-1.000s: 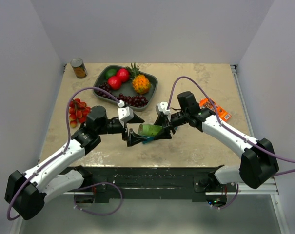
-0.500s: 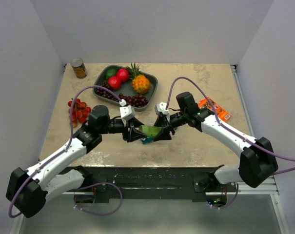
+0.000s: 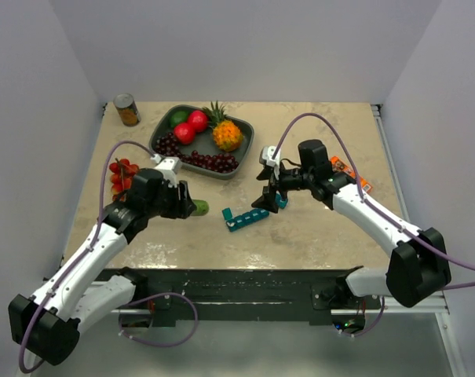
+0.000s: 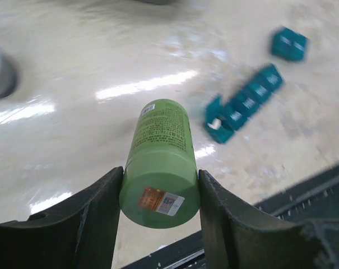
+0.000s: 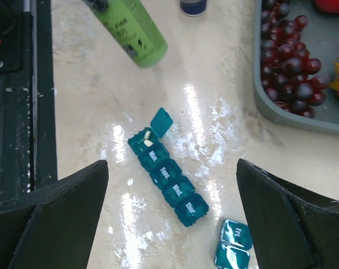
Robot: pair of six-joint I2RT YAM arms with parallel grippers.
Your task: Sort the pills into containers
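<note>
Left wrist view has the left hand (image 4: 159,188) clenched on the base end of a green bottle (image 4: 161,140), held roughly level above the bench (image 4: 74,73) with its other end aimed ahead. That hold probably leaves the far end free for tipping pills out. Just beyond, to its right, a strip of teal containers (image 5: 168,178) sits flat on the bench. Its end cube's lid (image 5: 161,122) is flipped up with white pills (image 5: 147,139) inside, so that cube seems to be the one in use. Over the strip hangs the right hand (image 3: 268,195), released and holding nothing, likely kept free for lids. A separate pair of cubes (image 5: 232,244) lies near it. Farther back sits a fruit tray (image 3: 250,129), well apart.
</note>
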